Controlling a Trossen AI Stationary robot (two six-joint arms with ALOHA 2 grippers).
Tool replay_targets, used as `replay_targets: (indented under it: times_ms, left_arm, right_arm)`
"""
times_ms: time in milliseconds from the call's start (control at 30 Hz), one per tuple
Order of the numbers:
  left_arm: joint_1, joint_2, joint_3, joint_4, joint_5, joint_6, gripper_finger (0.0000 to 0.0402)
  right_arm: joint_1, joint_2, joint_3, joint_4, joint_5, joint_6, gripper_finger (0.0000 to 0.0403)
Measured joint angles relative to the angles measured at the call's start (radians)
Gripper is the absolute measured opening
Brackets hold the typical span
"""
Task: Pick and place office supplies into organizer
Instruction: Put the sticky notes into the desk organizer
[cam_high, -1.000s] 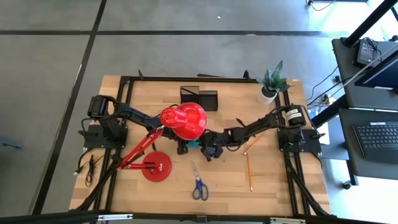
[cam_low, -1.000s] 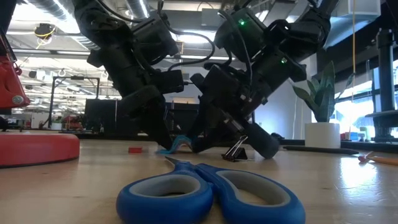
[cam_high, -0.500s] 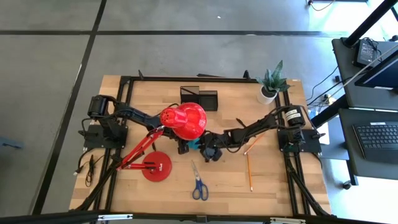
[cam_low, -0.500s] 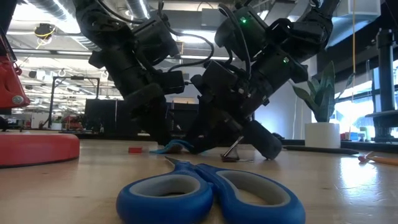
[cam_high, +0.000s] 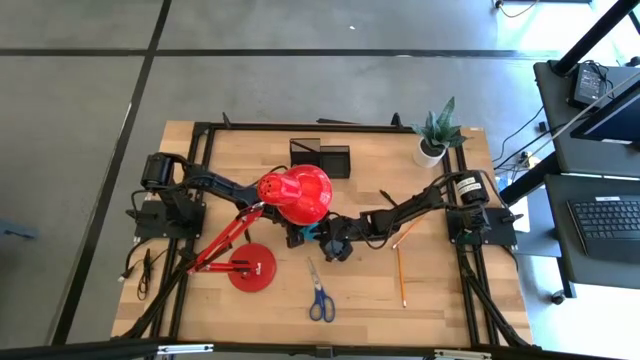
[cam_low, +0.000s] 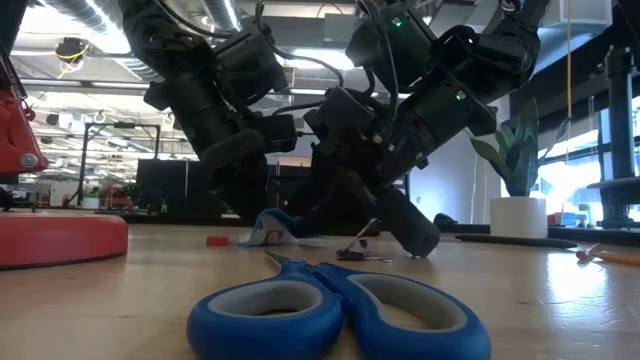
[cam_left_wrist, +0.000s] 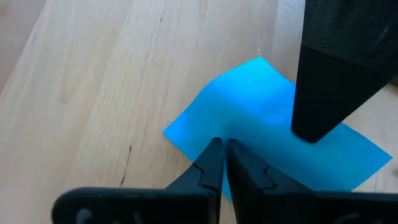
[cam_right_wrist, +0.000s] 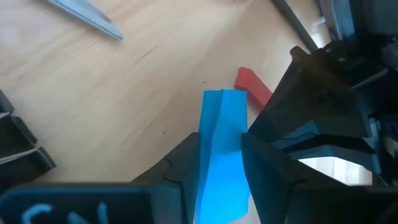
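Note:
A small blue paper block (cam_high: 312, 232) lies mid-table under the rim of the red lamp head (cam_high: 297, 193), between both grippers. My left gripper (cam_left_wrist: 224, 152) comes from the table's left and is shut on it. My right gripper (cam_right_wrist: 221, 162) comes from the right and has the block (cam_right_wrist: 221, 118) between its fingers. Blue-handled scissors (cam_high: 320, 295) and two pencils (cam_high: 401, 275) lie flat toward the near edge. The black organizer (cam_high: 320, 158) stands at the far side. My left gripper pinches the blue block's edge (cam_left_wrist: 217, 132) between its two fingertips, slanting down from the table's left. The paper is creased there and its edge (cam_low: 268, 228) is raised off the wood. My right gripper has the block (cam_right_wrist: 221, 146) between its two fingers, slanting down from the table's right. One finger (cam_left_wrist: 317, 118) stands on the paper's top face.
A small red piece (cam_right_wrist: 252, 87) and a black binder clip (cam_low: 355, 250) lie beside the grippers. The red lamp base (cam_high: 252, 268) sits near left, the potted plant (cam_high: 435, 135) far right. The lamp head overhangs my left gripper.
My right gripper has rolled and tipped, shifting slightly toward the table's left. The blue block's raised edge has moved left with it. The binder clip beside the right gripper has tipped lower onto the table.

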Motion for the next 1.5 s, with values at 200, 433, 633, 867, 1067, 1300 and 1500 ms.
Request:
replay_targets:
  times_ms: [200, 433, 633, 867, 1067, 1300, 1500]
  left_arm:
    - [0.008, 0.0, 0.0, -0.001, 0.016, -0.033, 0.001]
    - [0.017, 0.0, 0.0, -0.003, 0.034, -0.052, 0.0006]
    - [0.018, 0.0, 0.0, -0.001, 0.041, -0.053, 0.0002]
    - [0.018, 0.0, 0.0, 0.0, 0.053, -0.053, 0.0002]
    - [0.018, 0.0, 0.0, 0.0, 0.055, -0.053, 0.0002]
    - [0.018, 0.0, 0.0, -0.001, 0.059, -0.067, 0.0003]
    - [0.018, 0.0, 0.0, -0.001, 0.063, -0.068, 0.0003]
  right_arm:
    - [0.002, 0.002, 0.0, 0.04, 0.0, 0.055, 0.0119]
    - [0.004, 0.001, 0.001, 0.091, 0.0, 0.112, 0.0119]
    - [-0.004, 0.016, 0.003, 0.092, 0.009, 0.104, 0.0119]
    - [-0.023, 0.076, 0.008, 0.112, 0.007, 0.111, 0.0119]
    - [-0.025, 0.079, 0.008, 0.112, 0.039, 0.083, 0.0119]
    - [-0.025, 0.079, 0.009, 0.108, 0.072, 0.009, 0.0119]
    - [-0.025, 0.076, 0.011, 0.063, 0.075, 0.006, 0.0119]
